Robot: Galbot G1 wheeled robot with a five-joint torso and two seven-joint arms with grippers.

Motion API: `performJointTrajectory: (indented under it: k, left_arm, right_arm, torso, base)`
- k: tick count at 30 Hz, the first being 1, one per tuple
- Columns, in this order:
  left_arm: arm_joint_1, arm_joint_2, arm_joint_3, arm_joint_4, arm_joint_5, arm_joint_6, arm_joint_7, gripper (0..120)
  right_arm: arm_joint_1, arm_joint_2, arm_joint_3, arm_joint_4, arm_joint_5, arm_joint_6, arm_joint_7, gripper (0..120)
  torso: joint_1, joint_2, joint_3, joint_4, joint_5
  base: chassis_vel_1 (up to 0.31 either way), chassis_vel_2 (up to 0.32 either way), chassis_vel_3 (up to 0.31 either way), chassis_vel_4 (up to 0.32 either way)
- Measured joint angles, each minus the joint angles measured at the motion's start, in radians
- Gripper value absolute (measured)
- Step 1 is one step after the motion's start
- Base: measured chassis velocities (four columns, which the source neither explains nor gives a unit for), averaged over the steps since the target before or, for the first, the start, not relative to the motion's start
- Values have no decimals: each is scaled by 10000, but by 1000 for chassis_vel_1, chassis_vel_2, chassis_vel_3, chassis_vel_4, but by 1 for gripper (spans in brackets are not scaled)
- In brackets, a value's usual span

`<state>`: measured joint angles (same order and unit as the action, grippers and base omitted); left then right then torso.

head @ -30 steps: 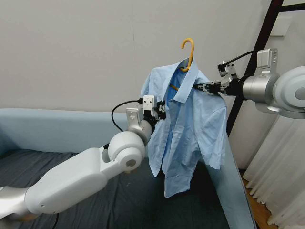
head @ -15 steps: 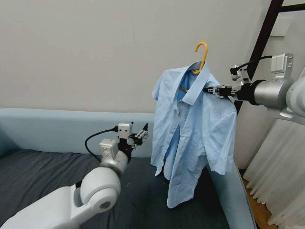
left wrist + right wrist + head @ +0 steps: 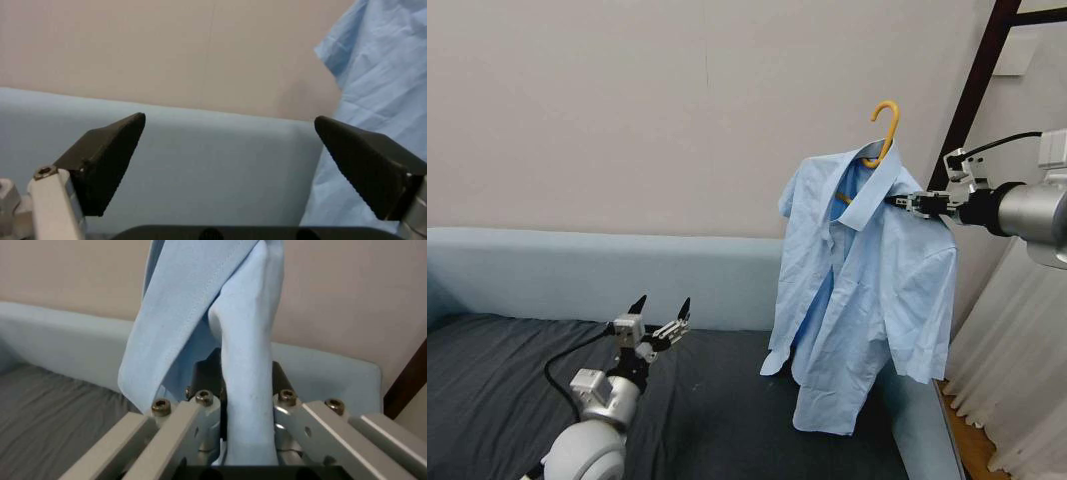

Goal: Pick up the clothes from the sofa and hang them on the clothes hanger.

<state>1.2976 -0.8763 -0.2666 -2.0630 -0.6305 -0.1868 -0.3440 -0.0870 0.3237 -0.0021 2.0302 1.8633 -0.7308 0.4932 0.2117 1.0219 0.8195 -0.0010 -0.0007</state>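
Now the right gripper (image 3: 903,201) clamped the blue shirt (image 3: 867,300) at its shoulder, yellow hanger hook (image 3: 885,115) upright above, dark post (image 3: 972,90) off to its right; left gripper (image 3: 661,306) gaped low over the sofa (image 3: 527,270).

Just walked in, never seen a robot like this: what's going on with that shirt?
The robot's right gripper holds up a light blue shirt on a yellow hanger, its jaws shut on the shirt's shoulder, near the end of the sofa. The hanger's hook hangs on nothing yet. The left gripper is low over the dark sofa seat, jaws open and empty.
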Motion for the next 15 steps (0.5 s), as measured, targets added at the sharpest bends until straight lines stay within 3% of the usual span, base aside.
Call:
performJointTrajectory:
  k: [7, 15]
  left_arm:
    - [2203, -1047, -1136, 61, 771, -787, 410, 100]
    - [3389, -1891, -1675, -20, 1202, -1180, 441, 100]
  right_arm:
    - [-91, -235, 613, 654, 1169, 8, 1660, 7]
    - [191, -476, 833, 441, 2172, 17, 3612, 7]
  torso:
    - [0, 1, -1, 0, 1]
    - [0, 1, 0, -3, 3]
  base:
    - [0, 0, 0, 0]
    - [0, 0, 0, 0]
